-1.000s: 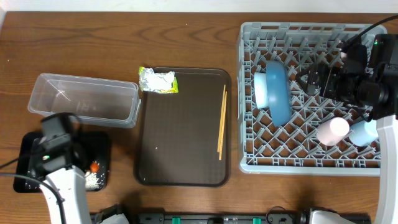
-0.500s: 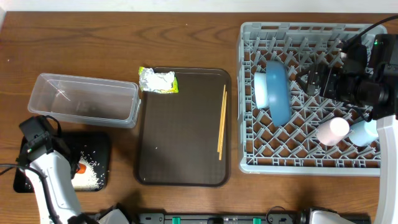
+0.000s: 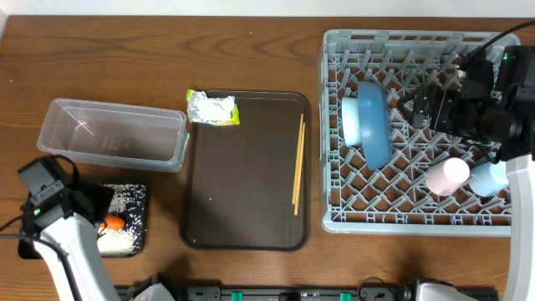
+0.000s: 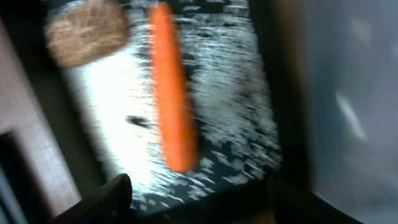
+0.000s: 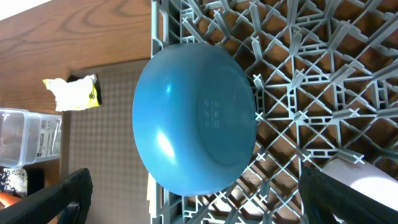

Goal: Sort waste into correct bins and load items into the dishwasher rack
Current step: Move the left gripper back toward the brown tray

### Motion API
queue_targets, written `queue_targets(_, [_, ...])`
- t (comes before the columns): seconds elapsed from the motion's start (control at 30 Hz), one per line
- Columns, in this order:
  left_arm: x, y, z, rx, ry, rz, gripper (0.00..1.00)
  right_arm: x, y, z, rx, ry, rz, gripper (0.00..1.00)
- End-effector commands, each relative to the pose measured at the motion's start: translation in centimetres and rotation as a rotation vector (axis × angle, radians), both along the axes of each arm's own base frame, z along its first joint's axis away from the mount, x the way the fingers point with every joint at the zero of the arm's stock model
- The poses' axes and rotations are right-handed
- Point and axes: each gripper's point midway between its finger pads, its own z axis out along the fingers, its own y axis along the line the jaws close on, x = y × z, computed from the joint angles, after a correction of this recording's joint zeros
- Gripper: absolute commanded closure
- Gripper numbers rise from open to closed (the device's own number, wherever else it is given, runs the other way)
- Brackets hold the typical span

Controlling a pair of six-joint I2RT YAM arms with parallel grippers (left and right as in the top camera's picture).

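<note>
Jaws of my left gripper stand well apart with nothing between them. On my left wrist feed, below them, a smooth, tapered orange carrot lies flat on a bed of white rice grains in the shallow black tray. A rough, rounded brown lump sits near its thin end. That feed is blurred, so I cannot make out finer detail.

From overhead, my left arm's white link rises from the bottom edge, and its black wrist hangs over the tray's left end. Just behind the tray is the clear plastic tub, rectangular with rounded corners. The crumpled, shiny yellow-green wrapper lies at the far left corner of the matte brown serving tray. Two thin wooden chopsticks lie side by side near that tray's right edge. All of this rests on the wood-grain tabletop.

My right gripper is also wide apart and holds nothing. Its arm reaches in from the right over the grey lattice rack and points at the glossy round blue plate. The plate stands on edge among the pegs, with the white bowl against its left side. The pink cup and the light blue cup sit side by side in the rack's near right part.
</note>
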Motion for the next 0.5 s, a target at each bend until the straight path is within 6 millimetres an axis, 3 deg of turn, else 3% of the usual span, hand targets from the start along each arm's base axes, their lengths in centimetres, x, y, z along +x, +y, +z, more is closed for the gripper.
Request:
queue_targets(0.0, [4.0, -2.7, 5.1, 0.019, -0.200, -0.323, 0.30, -0.1, 0.4, 0.3, -0.004, -0.011, 0.020, 0.01])
queue_targets(0.1, [7.0, -6.9, 9.2, 0.076, -0.337, -0.681, 0.32, 0.0, 0.4, 0.3, -0.004, -0.014, 0.020, 0.01])
queue_targets(0.2, [9.0, -11.3, 11.0, 0.143, -0.395, -0.963, 0.33, 0.1, 0.4, 0.3, 0.000, -0.015, 0.013, 0.01])
queue_targets(0.3, [11.0, -15.7, 10.7, 0.215, -0.402, -1.201, 0.34, 0.1, 0.4, 0.4, 0.011, -0.013, -0.003, 0.01])
queue_targets(0.47, [13.6, -21.6, 7.9, 0.264, -0.339, -1.411, 0.32, 0.0, 0.4, 0.3, 0.012, -0.008, -0.003, 0.01])
